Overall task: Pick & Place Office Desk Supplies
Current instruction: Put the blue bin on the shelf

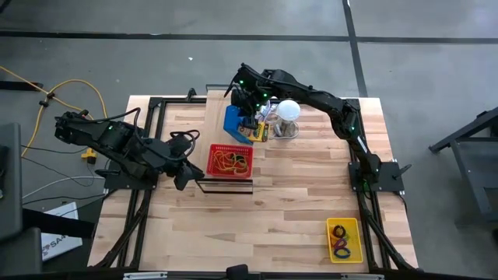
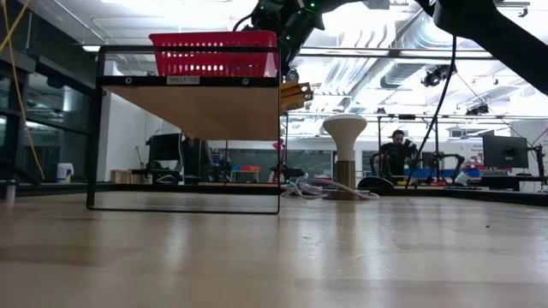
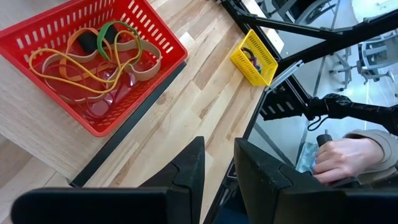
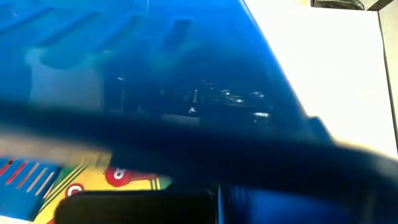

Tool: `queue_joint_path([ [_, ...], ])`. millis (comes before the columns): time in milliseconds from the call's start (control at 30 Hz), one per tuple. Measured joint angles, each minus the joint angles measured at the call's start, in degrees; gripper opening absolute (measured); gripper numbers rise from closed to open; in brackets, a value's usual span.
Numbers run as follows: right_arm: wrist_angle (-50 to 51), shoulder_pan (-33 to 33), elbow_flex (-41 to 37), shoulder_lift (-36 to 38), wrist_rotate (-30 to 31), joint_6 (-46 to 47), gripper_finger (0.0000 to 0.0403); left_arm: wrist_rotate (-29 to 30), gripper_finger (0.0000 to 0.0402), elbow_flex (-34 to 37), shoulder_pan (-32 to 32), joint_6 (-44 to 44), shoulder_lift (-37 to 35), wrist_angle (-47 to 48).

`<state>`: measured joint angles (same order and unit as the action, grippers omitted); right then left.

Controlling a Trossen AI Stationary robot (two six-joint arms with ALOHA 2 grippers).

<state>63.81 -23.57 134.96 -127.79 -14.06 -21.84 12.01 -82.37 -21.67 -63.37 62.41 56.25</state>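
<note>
Two dark grippers over a pale wooden table (image 1: 280, 210). Left gripper (image 1: 184, 174) at nine o'clock of the table, fingers (image 3: 189, 171) a narrow gap apart, empty, just beside a red slotted plastic basket (image 1: 230, 160) raised on a black-framed wooden shelf (image 2: 188, 103). Tan, orange, green and black rubber bands (image 3: 93, 56) heaped inside that basket. Right gripper (image 1: 250, 101) at twelve o'clock, fingers closed, reaching down into a blue plastic bin (image 1: 235, 124); yellow-orange printed packs (image 1: 260, 131) at the bin's three o'clock edge, touching it. Whether anything is held cannot be told. Small yellow slotted tray (image 1: 345, 239) at five o'clock, with coloured loop-shaped clips (image 1: 341, 241) inside.
</note>
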Motion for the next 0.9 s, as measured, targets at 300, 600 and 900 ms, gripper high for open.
queue_joint_path([
  [300, 0.0, 0.1, 0.0, 0.0, 0.0, -0.5, 0.0003, 0.0, 0.0084, 0.0, 0.0, 0.0, 0.0, 0.0],
  [600, 0.0, 0.1, 0.0, 0.0, 0.0, -0.5, 0.0003, -0.2, 0.0084, 0.0, 0.0, 0.7, 0.0, 0.0],
  [900, 0.3, 0.3, 0.0, 0.0, 0.0, -0.5, 0.0003, -0.9, 0.0084, 0.0, 0.0, 9.8, 0.0, 0.0],
])
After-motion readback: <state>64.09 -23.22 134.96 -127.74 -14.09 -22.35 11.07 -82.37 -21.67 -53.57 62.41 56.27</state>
